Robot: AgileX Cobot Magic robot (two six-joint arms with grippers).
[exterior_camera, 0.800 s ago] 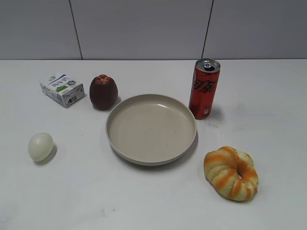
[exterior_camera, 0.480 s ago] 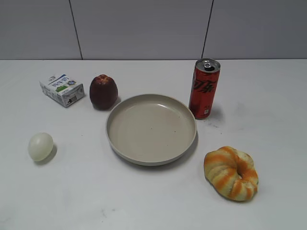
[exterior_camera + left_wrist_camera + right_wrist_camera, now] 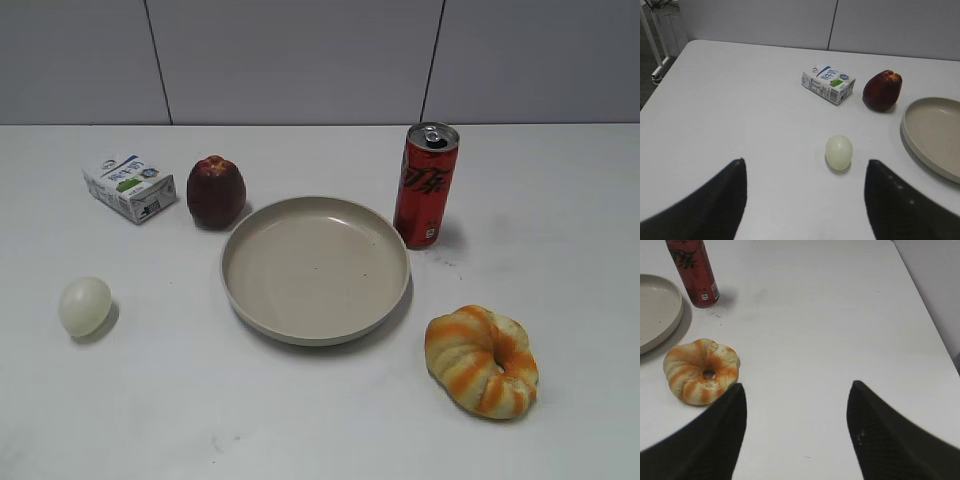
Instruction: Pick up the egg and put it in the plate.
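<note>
The pale egg [image 3: 85,306] lies on the white table at the left, apart from the beige plate [image 3: 250,310] in the middle. In the left wrist view the egg [image 3: 839,152] lies ahead of my left gripper [image 3: 805,162], a little right of centre between the open fingers, with the plate's rim [image 3: 910,140] at the right edge. My right gripper [image 3: 796,386] is open and empty above bare table; the plate's edge [image 3: 675,315] shows at its upper left. Neither gripper shows in the exterior view.
A dark red apple-shaped fruit [image 3: 215,191] and a small milk carton [image 3: 130,186] stand behind the egg. A red can [image 3: 426,185] stands right of the plate. An orange-striped ring bread [image 3: 481,360] lies at the front right. The table's right edge [image 3: 940,340] is near the right gripper.
</note>
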